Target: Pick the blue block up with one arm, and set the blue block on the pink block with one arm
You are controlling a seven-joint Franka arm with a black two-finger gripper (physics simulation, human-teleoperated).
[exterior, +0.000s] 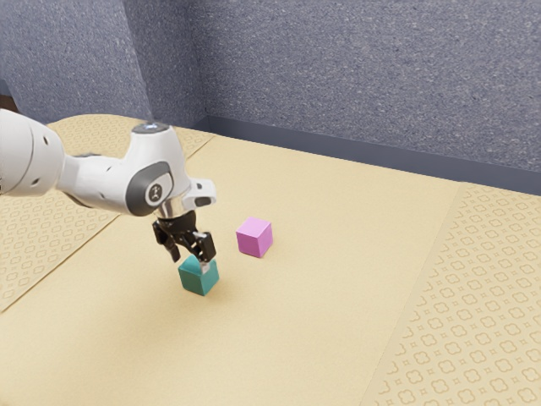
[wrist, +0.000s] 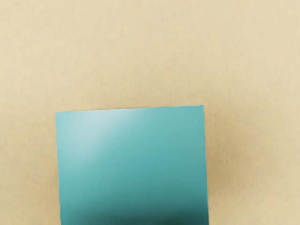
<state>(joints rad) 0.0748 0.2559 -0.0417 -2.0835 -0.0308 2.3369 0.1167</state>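
Blue block (exterior: 199, 278) first: it's a plain teal-blue cube, upright, and it looks to be sitting flat on the tan worktop (exterior: 338, 296) with one vertical edge turned towards the exterior camera. From the wrist view its top face (wrist: 131, 164) is a smooth, unmarked square with a soft sheen. Now the pink block (exterior: 254, 236): a cube of similar size, also upright on the worktop, near the blue one but clearly apart, further back and towards the exterior view's right. Nothing is stacked on it.

The counter (exterior: 338, 321) was viewed from one side, high and at a distance, while the shared blue block (wrist: 131, 164) was framed closely from directly above.
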